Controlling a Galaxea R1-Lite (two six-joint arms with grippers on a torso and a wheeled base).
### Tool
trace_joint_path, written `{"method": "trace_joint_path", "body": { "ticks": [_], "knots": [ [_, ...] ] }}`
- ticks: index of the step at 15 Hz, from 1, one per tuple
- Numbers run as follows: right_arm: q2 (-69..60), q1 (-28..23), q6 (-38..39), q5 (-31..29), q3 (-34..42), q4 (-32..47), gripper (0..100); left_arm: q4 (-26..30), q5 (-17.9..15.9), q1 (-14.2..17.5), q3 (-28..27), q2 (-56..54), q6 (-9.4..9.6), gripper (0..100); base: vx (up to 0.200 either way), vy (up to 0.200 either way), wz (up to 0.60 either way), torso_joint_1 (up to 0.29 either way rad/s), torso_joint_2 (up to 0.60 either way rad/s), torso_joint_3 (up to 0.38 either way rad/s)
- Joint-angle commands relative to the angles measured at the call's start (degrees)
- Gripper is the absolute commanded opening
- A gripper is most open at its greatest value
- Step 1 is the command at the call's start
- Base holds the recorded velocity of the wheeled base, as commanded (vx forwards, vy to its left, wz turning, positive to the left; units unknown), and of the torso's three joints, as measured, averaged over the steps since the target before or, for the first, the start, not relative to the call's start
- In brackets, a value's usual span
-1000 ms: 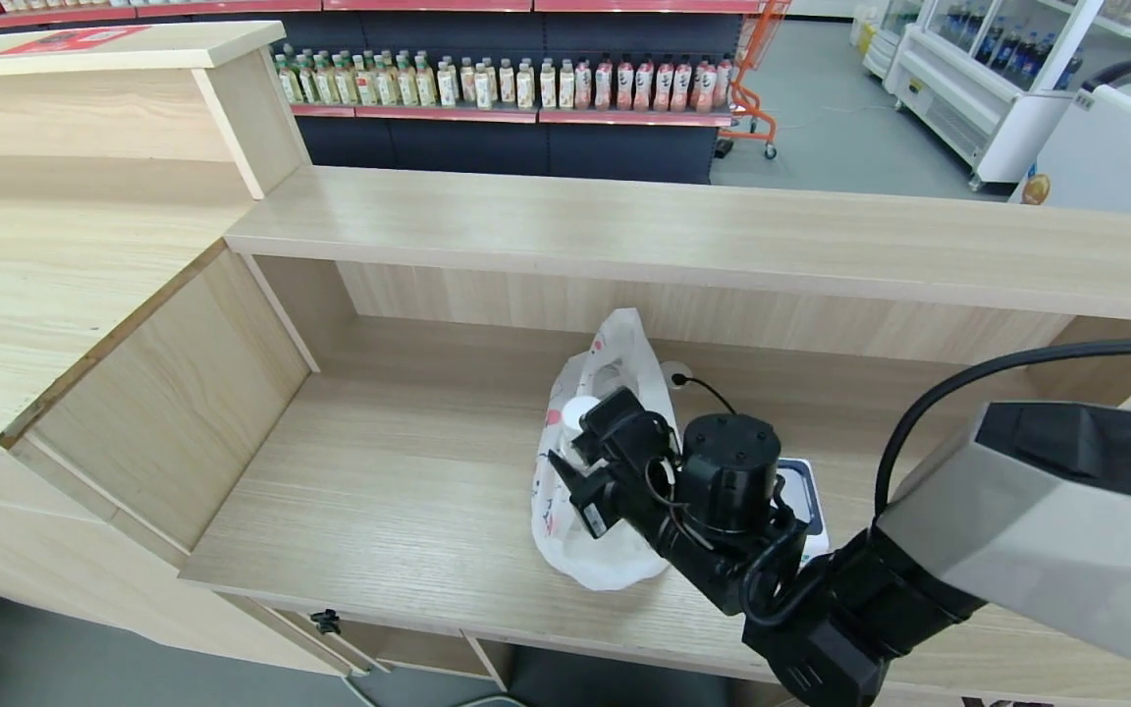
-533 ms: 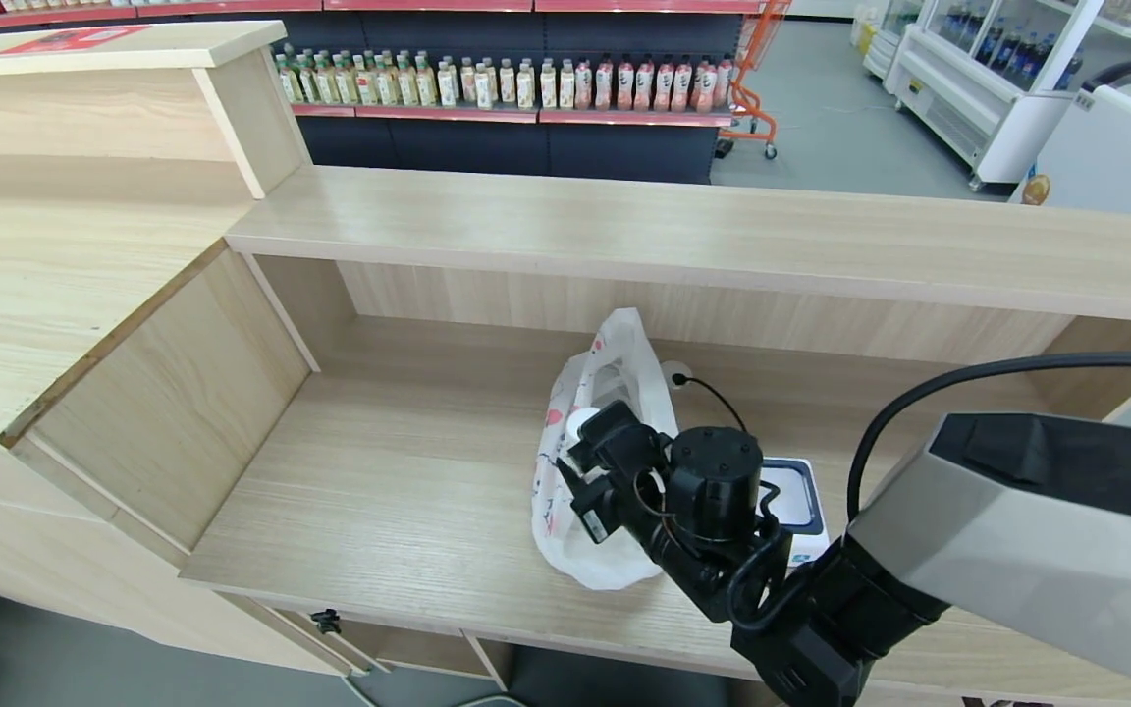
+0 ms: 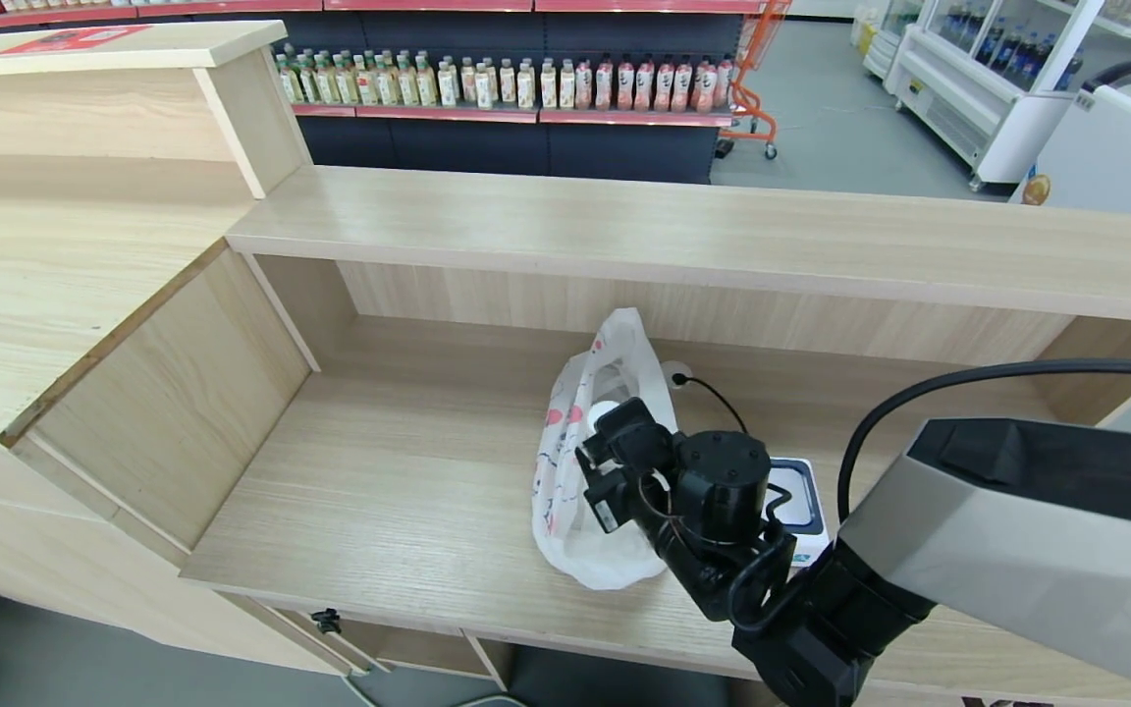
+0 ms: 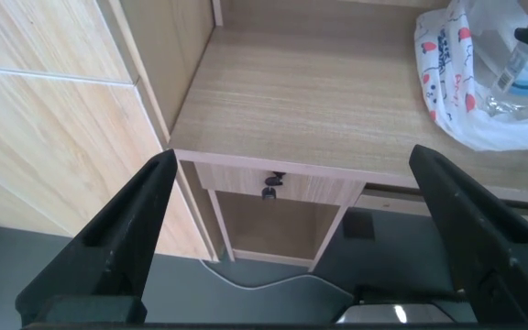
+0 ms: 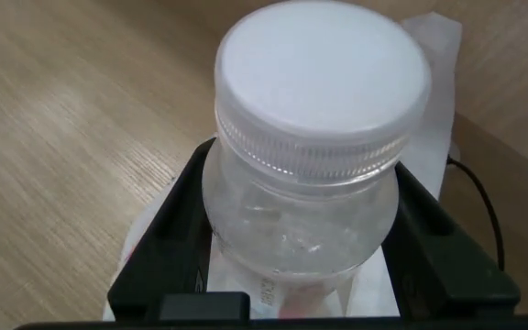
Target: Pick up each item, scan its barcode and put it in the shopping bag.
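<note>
Bottle (image 5: 312,147) clamped in right tool (image 5: 301,275) at shopping bag (image 3: 575,555) mouth; left tool (image 4: 291,160) spread wide, empty.

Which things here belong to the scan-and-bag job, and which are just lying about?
Job: clear plastic bottle with white cap; white patterned plastic shopping bag; white box-shaped barcode scanner.
Lying about: shelved rows of drink bottles; orange wheeled trolley.

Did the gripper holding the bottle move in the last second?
Yes. The right gripper, shut on the bottle, shifted slightly to the robot's right over the shopping bag, toward the scanner.
</note>
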Motion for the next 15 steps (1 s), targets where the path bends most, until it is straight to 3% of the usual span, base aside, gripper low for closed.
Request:
{"method": "trace_joint_path", "body": {
  "ticks": [1,5,6,13,15],
  "knots": [
    [0.39,-0.80,0.15,-0.54,0.11,-0.35,0,-0.02,0.01,-0.08,0.00,0.06,-0.01,100,0.000,0.000,0.00,0.000,0.00,0.000],
    [0.57,-0.80,0.15,-0.37,0.81,-0.44,0,-0.02,-0.08,0.01,0.00,-0.02,-0.01,100,0.000,0.000,0.00,0.000,0.00,0.000],
    [0.57,-0.72,0.06,-0.46,0.90,-0.44,100,-0.02,-0.08,0.01,0.00,-0.02,-0.01,100,0.000,0.000,0.00,0.000,0.00,0.000],
    [-3.30,-0.80,-1.08,-0.54,1.60,0.27,100,-0.02,0.01,0.01,0.00,-0.02,-0.01,100,0.000,0.000,0.00,0.000,0.00,0.000],
    [-5.67,-0.89,-8.20,-0.54,1.16,0.35,100,-0.02,0.01,0.01,0.00,0.06,0.16,100,0.000,0.000,0.00,0.000,0.00,0.000]
  ]
}}
